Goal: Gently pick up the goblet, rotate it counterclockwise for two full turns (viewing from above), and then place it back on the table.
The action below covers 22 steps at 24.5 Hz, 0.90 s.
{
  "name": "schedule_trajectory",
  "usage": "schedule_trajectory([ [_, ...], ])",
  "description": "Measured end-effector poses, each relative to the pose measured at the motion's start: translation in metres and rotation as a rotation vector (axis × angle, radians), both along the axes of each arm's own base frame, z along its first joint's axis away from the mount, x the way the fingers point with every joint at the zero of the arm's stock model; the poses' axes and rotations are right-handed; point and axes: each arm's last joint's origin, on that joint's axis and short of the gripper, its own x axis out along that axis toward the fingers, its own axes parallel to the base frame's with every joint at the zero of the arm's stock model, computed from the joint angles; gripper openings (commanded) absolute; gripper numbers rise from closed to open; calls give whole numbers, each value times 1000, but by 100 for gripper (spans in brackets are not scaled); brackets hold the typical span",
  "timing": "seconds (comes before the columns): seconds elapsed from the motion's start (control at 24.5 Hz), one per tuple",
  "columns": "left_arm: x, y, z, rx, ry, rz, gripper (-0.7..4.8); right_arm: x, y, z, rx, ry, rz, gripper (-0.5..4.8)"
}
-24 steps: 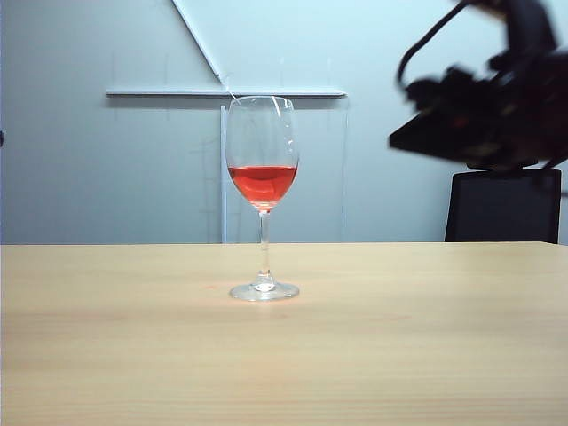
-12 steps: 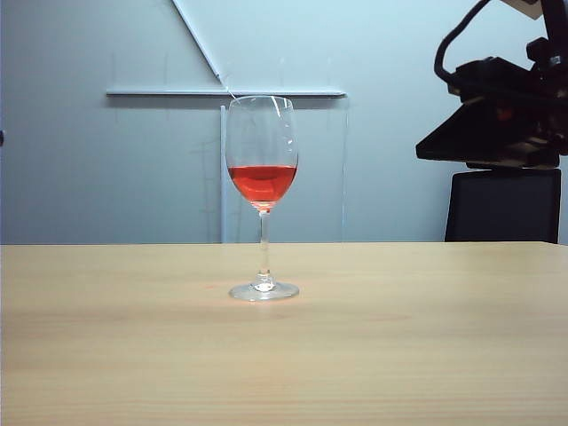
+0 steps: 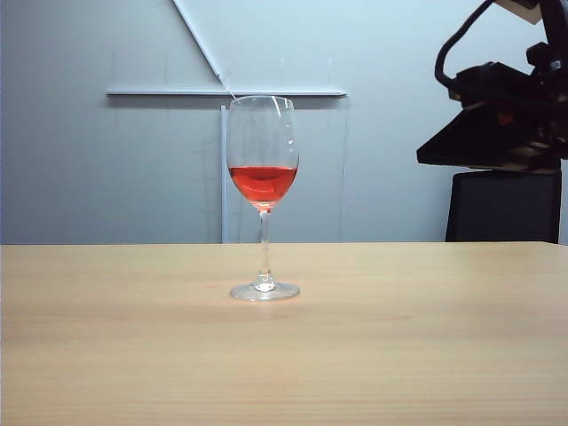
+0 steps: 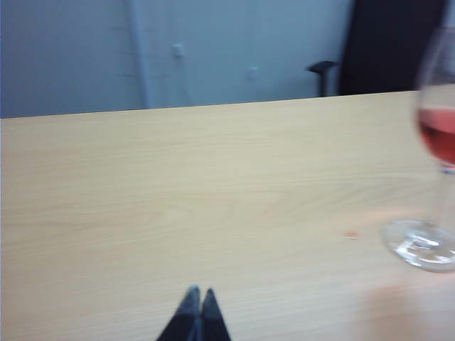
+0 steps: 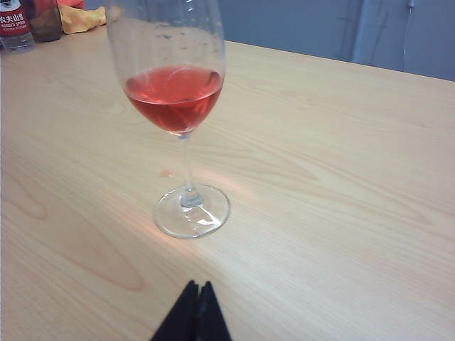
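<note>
the right arm has come to rest over the last second. its right gripper (image 5: 197, 307) is pressed together, empty, near the goblet (image 3: 264, 197), standing untouched on the table (image 3: 399, 355). the left gripper (image 4: 197, 312), also pinched closed, idles well apart.

A plain office or meeting room is serving as a robot test space: a wide light-wood table (image 3: 399, 355) is standing before a bare grey-blue wall (image 3: 89, 160), a dark office chair (image 3: 503, 206) is sitting behind it, and bottles (image 5: 15, 25) are crowding one far corner.
</note>
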Motion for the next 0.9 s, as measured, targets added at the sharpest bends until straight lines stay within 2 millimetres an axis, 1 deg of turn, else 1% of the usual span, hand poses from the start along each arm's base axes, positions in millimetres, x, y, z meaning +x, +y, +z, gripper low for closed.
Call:
schedule_trajectory([
  [0.25,1,6,0,0,0,70,-5,0,0,0,0,0,0,-8],
  [0.9,1,6,0,0,0,74,-5,-1,0,0,-1,1,0,-8],
])
